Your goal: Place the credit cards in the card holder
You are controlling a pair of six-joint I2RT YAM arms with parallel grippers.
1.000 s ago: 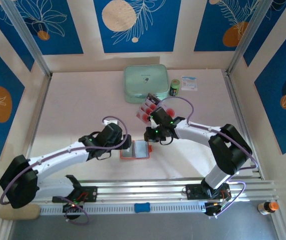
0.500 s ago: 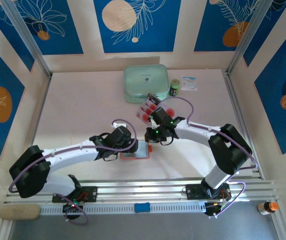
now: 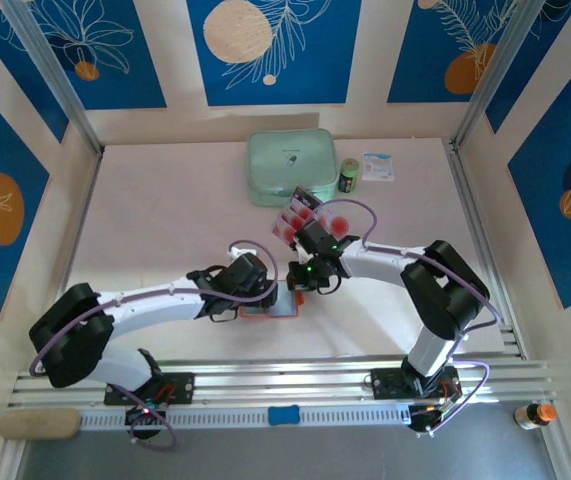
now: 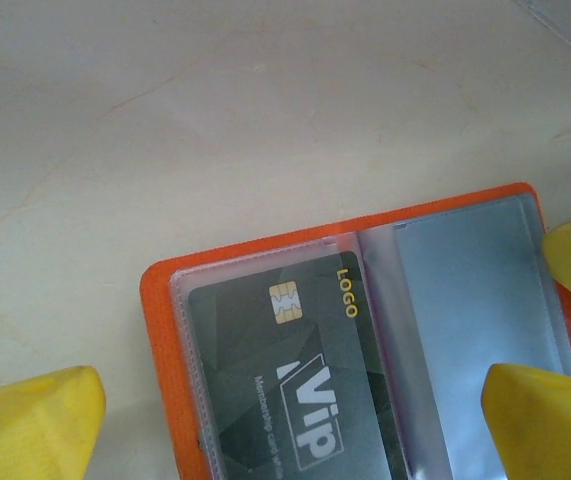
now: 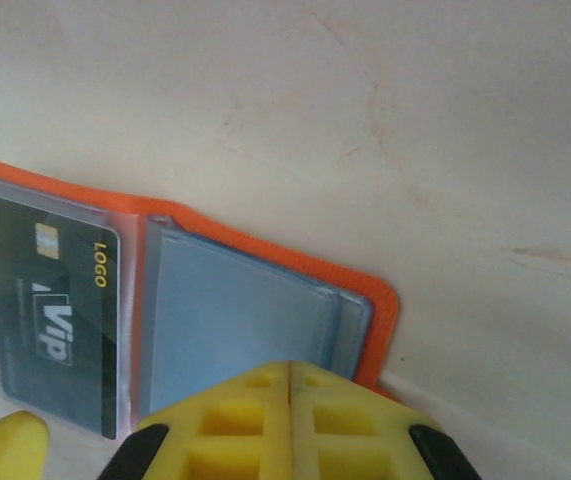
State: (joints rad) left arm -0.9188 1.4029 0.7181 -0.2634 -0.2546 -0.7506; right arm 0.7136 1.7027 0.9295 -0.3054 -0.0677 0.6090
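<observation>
Reaching further in than a second ago, the left gripper [image 4: 287,420] now straddles the open card holder [image 4: 155,350], jaws wide, gripping nothing; the right gripper [image 5: 290,420] stays pinched together over its blue-grey pocket; one holder, one dark VIP card [image 4: 295,390] sleeved inside; the credit cards [image 3: 291,214], fanned near one mint case [image 3: 290,165], overlap too much to count.

Blue leaf-patterned wall panels [image 3: 305,80] surround a pale, seemingly scuffed tabletop [image 3: 165,200].
</observation>
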